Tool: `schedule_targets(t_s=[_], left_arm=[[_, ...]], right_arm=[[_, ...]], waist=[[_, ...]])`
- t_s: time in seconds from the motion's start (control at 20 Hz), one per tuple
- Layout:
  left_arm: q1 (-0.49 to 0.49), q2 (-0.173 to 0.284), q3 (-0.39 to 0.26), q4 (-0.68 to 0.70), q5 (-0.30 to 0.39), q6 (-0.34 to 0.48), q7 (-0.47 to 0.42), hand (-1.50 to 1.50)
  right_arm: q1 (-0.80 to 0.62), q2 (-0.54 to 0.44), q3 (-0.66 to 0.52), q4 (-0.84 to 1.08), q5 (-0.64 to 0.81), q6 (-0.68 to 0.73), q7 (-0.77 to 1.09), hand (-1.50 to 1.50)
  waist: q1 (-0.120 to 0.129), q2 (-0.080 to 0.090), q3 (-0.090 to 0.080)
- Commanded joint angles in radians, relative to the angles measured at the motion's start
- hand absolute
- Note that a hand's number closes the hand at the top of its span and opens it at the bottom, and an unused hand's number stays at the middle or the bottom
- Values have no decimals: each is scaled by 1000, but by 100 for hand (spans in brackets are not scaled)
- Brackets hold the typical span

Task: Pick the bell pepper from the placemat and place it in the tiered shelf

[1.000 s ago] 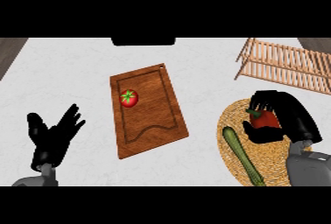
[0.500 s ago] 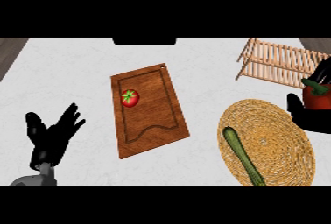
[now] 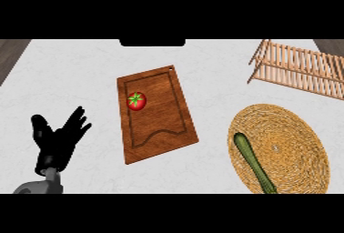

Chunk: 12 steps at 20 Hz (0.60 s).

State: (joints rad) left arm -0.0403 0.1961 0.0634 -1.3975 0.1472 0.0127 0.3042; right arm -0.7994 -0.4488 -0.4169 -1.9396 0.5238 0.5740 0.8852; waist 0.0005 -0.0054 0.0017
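Pale grey, faintly marbled stone fills my head view: this is the surface (image 3: 87, 73) I am looking steeply down on.

Near the middle lies a dark wooden cutting board (image 3: 158, 113), long and tapered, turned slightly off square, with a groove running round its edge. A small red tomato (image 3: 136, 100) with a green stalk sits on the upper left part of the board.

At the lower right lies a round woven straw placemat (image 3: 285, 148). A long green cucumber (image 3: 253, 161) rests on its left side, slanting from upper left down to lower right, with its lower end running out at the view's bottom edge. I see nothing else on the mat.

At the upper right stands the tiered shelf (image 3: 299, 68), made of light wooden slats, partly cut off by the right edge. It is well apart from the board and just beyond the top of the placemat.

My left hand (image 3: 59, 139) shows at the lower left, black, on a grey forearm rising from the bottom edge. Its fingers (image 3: 77, 119) are straight and spread, pointing up and slightly right, holding nothing. It rests to the left of the board, not touching it.

My right hand is out of the view, and so is the bell pepper; I cannot tell where either is.
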Motion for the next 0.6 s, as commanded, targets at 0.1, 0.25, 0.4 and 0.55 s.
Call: schedule_targets(t_s=[0.1, 0.25, 0.4, 0.55], left_arm=[[6, -14, -9, 50, -17, -14, -32, 0], [-21, 34, 35, 60, 18, -45, 13, 0], [-18, 28, 15, 8, -3, -27, 36, 0], [-61, -16, 11, 89, -16, -5, -2, 0]], right_arm=[[-171, -140, -43, 252, 20, -49, -18, 150], [-243, -219, -60, 391, 4, -22, -48, 150], [-252, -263, -39, 566, 45, -93, -206, 150], [-247, -261, -2, 635, 56, -121, -253, 150]], waist=[[9, 7, -3], [9, 7, -3], [19, 11, -2], [12, 11, -2]])
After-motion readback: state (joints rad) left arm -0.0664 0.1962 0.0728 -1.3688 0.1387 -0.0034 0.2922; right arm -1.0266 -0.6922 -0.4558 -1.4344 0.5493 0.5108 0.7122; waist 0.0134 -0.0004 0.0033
